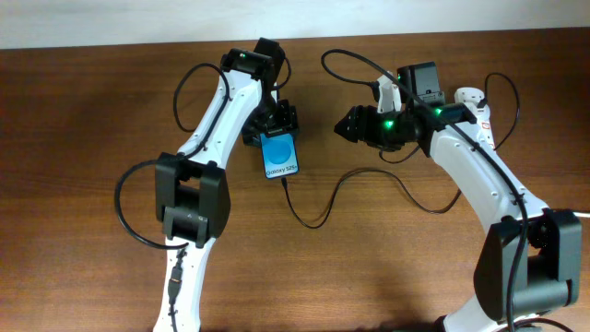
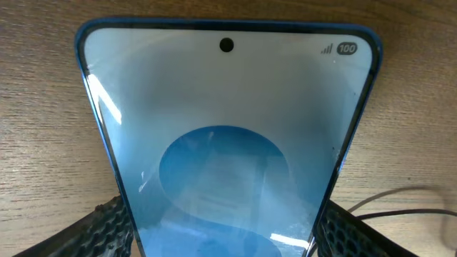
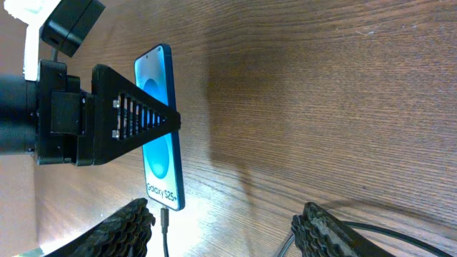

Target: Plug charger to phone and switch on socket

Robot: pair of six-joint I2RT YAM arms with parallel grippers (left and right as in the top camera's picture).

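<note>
My left gripper [image 1: 274,129] is shut on the phone [image 1: 280,157], its two fingers on the phone's long sides near the middle; the blue screen faces up. The phone fills the left wrist view [image 2: 228,128]. The thin black charger cable [image 1: 318,219] runs from the phone's bottom edge, and its plug tip [image 3: 164,218] sits against the phone's port. My right gripper [image 1: 346,124] is open and empty, to the right of the phone [image 3: 161,143]. The white socket strip [image 1: 468,94] is mostly hidden behind my right arm.
My black right wrist camera is at the back by the strip. Thick black robot cables loop at the left [image 1: 129,212] and the back right [image 1: 502,92]. The table [image 1: 369,277] is brown wood.
</note>
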